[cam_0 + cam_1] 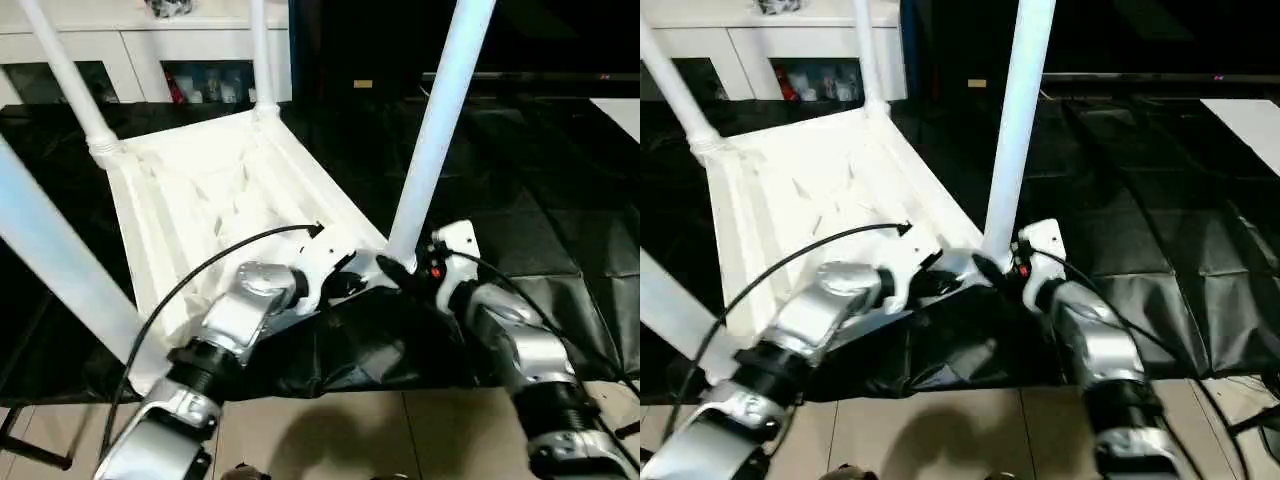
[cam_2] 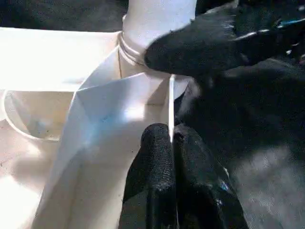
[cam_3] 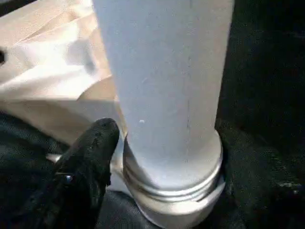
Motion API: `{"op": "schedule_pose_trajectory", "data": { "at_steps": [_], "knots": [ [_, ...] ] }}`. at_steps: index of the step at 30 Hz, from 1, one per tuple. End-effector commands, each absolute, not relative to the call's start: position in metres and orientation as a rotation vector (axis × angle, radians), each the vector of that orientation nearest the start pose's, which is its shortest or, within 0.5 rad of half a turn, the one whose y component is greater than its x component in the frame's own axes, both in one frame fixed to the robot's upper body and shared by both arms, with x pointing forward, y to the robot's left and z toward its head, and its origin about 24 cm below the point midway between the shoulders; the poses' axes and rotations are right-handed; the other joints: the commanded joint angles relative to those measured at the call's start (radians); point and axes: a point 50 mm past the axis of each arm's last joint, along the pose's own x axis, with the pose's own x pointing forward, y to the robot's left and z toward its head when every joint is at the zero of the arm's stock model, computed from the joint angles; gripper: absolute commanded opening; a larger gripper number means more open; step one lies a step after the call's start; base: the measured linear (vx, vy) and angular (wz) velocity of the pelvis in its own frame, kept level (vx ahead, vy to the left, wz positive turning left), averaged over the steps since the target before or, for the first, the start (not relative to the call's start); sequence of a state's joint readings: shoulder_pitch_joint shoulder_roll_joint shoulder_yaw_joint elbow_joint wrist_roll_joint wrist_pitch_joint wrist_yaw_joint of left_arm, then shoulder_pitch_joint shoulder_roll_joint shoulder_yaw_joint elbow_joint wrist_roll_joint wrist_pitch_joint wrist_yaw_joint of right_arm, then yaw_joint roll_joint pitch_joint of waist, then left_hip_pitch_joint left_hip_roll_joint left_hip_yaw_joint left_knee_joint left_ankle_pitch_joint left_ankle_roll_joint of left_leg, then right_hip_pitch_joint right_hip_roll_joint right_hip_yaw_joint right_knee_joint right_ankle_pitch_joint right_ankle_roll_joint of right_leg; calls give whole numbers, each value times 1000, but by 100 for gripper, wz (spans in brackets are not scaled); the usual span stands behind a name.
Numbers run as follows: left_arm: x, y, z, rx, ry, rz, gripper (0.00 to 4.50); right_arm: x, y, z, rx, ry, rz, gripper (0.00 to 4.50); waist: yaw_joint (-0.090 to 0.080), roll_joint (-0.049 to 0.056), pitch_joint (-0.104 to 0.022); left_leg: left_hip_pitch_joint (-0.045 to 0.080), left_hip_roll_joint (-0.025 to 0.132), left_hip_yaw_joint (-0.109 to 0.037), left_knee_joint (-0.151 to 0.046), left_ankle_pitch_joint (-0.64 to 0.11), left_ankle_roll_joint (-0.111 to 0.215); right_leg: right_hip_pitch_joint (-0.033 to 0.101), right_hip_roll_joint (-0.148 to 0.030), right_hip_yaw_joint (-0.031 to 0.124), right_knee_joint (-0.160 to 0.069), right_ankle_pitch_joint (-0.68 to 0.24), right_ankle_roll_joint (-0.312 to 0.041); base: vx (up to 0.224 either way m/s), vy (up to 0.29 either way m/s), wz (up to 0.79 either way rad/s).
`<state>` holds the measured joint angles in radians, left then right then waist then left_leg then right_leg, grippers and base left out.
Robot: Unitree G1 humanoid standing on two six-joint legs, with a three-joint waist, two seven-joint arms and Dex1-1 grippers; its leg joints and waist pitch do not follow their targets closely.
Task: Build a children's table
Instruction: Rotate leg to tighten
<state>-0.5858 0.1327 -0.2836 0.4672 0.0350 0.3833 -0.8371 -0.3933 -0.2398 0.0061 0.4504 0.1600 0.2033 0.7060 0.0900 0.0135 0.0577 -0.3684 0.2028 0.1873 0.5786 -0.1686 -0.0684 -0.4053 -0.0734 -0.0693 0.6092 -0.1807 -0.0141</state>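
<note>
Left tool (image 2: 171, 143) clenched on the tabletop rim (image 2: 170, 102); right tool (image 1: 405, 270), state unclear, at last leg's (image 1: 440, 120) base mid-frame. Next: check it's seated.

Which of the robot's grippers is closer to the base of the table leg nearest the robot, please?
Right. The right gripper is at the base of that leg, one finger beside its collar; the left gripper pinches the tabletop rim beside that corner.

A black plastic sheet (image 1: 560, 190) covers the work table, wrinkled and glossy. Beyond it stands a white cabinet (image 1: 130, 55) with glass doors, and pale floor tiles (image 1: 380, 430) lie nearest the camera.
</note>
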Motion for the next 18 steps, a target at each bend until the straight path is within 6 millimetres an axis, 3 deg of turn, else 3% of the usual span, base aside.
{"op": "schedule_pose_trajectory", "data": {
  "at_steps": [1, 6, 18],
  "knots": [
    [316, 55, 69, 234, 327, -1206, 0, 305, -143, 35, -20, 294, 850, 377, 6, -12, -68, 5, 24, -11, -56, -190, 61, 56, -68, 44, -82, -217, -192, 0, 0, 0],
    [312, 65, 70, 231, 348, -1294, 0, 295, -150, 36, -72, 315, 993, 377, 9, -12, -68, 6, 25, -11, -57, -194, 63, 56, -68, 44, -82, -224, -195, 0, 0, 0],
    [298, 81, 69, 264, 431, -1525, 0, 275, -157, 39, -109, 404, 1288, 377, 39, -10, -68, 12, 33, -11, -57, -205, 61, 52, -68, 45, -75, -224, -206, 0, 0, 0]
  ]
}}
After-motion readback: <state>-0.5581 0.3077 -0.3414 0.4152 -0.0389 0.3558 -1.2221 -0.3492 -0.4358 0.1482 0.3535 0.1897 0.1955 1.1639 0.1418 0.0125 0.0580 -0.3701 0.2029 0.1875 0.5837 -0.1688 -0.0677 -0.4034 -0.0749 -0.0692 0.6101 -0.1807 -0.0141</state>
